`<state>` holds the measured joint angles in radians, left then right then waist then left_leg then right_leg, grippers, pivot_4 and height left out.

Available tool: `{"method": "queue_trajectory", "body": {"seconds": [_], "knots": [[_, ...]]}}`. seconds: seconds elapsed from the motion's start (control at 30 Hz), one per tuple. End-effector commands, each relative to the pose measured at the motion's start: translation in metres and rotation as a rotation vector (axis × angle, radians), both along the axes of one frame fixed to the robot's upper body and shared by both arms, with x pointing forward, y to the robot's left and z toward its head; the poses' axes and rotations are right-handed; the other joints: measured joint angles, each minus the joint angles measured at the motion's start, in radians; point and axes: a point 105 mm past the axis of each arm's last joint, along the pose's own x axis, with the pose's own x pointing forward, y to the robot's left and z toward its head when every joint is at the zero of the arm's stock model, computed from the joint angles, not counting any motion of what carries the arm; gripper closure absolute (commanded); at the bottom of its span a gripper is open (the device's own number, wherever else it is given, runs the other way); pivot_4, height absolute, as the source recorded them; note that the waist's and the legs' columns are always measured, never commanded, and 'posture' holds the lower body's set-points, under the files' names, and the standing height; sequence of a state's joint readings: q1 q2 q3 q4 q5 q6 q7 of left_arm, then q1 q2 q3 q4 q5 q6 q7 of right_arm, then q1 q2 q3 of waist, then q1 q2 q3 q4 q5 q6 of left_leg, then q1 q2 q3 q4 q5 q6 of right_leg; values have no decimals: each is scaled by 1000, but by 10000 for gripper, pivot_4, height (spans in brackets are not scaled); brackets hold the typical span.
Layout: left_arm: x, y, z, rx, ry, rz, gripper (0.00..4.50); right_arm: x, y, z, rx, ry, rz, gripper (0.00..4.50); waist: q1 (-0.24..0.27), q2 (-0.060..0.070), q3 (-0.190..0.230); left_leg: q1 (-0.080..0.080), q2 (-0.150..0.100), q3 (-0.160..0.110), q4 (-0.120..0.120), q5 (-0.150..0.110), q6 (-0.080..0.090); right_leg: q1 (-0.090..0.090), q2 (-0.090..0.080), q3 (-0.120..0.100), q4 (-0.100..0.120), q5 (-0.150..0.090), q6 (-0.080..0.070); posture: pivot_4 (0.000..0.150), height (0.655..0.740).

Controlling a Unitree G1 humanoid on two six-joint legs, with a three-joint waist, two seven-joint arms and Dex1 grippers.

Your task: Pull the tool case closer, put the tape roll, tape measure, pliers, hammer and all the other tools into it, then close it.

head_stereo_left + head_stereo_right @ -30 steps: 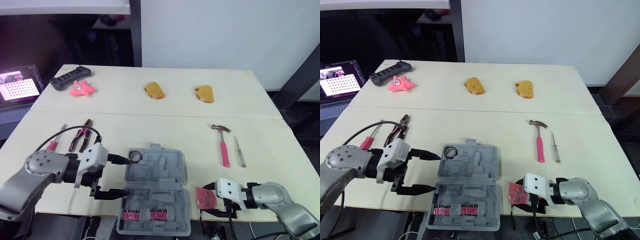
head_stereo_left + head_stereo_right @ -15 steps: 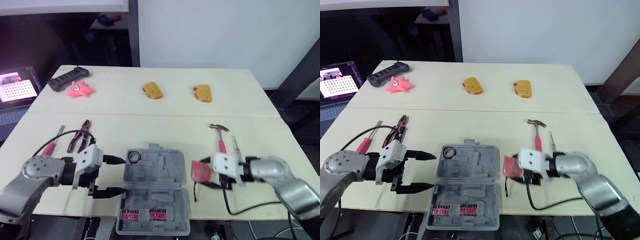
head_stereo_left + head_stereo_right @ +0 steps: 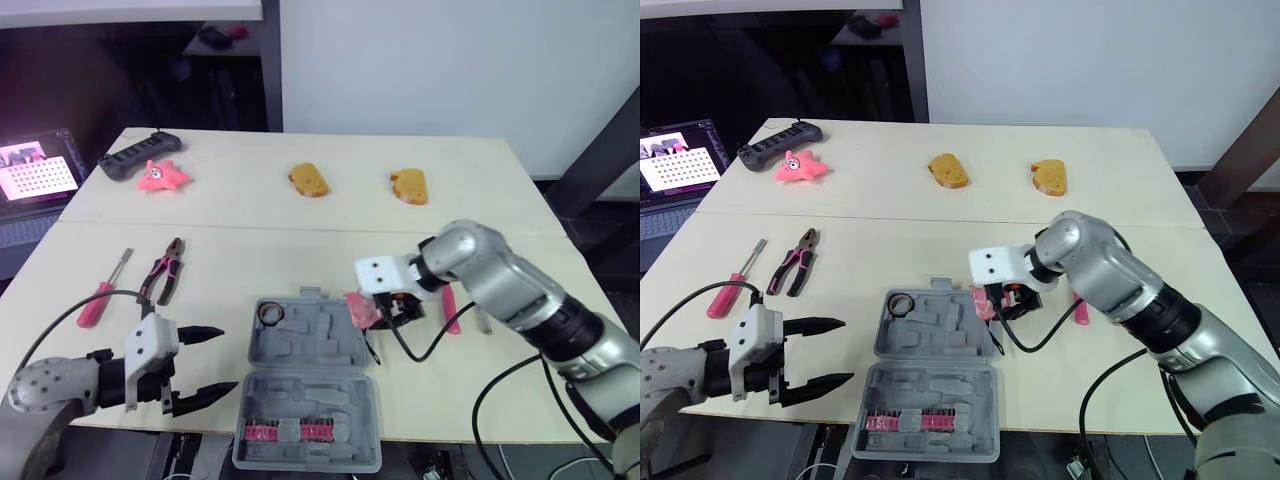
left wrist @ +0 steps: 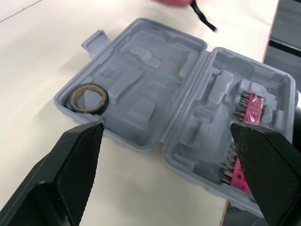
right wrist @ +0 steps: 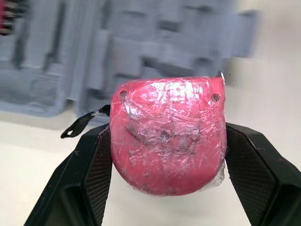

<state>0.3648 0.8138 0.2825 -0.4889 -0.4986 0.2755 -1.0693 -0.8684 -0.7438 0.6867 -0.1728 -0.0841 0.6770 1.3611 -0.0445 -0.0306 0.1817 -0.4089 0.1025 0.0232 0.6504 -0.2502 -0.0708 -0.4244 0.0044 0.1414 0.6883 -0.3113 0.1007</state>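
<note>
Gripping tape measure [image 5: 168,134], right claw [image 3: 383,306], seemingly beside case [image 3: 312,385]

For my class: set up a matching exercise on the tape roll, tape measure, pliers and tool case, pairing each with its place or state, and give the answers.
1 tape roll
2 tape measure
3 pliers
4 tool case

A gripped by the right tool
B lying open
C in a recess of the tool case
D beside the pink screwdriver

Pairs: 1-C, 2-A, 3-D, 4-B
</note>
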Motion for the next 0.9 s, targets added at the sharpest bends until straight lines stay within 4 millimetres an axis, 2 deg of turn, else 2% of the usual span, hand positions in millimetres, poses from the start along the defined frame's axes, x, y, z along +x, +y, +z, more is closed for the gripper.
{"method": "queue_trajectory", "body": {"seconds": [0.03, 0.13, 0.3, 0.43, 0.9], "knots": [[-3, -4, 9, 5, -59, 10, 0, 11, 11, 2, -30, -46, -14, 15054, 0, 0, 0, 0, 0, 0, 0, 0, 0, 0, 0, 0, 0, 0, 0, 1500, 7150], [-5, -5, 9, 3, -65, 33, 0, 14, 24, -9, -55, -24, -33, 15054, -1, 0, 0, 0, 0, 0, 0, 0, 0, 0, 0, 0, 0, 0, 0, 1500, 7150], [-7, -3, 8, 8, -68, 60, 0, 23, 27, -17, -72, -23, -84, 15054, 0, 0, 0, 0, 0, 0, 0, 0, 0, -1, 0, 0, 1, 0, 0, 1500, 7150], [-7, -4, 7, 9, -68, 63, 0, 21, 28, -24, -83, -2, -95, 15054, -1, 0, 0, 0, 0, 0, 0, 0, 0, -1, 0, 0, 1, 0, -1, 1500, 7150], [-6, -10, 5, 12, -54, 31, 0, 25, 29, -29, -59, 1, -181, 15054, -3, 0, 0, 0, 0, 0, -1, 0, 0, -2, 0, 0, 1, 0, -1, 1500, 7150]]}}
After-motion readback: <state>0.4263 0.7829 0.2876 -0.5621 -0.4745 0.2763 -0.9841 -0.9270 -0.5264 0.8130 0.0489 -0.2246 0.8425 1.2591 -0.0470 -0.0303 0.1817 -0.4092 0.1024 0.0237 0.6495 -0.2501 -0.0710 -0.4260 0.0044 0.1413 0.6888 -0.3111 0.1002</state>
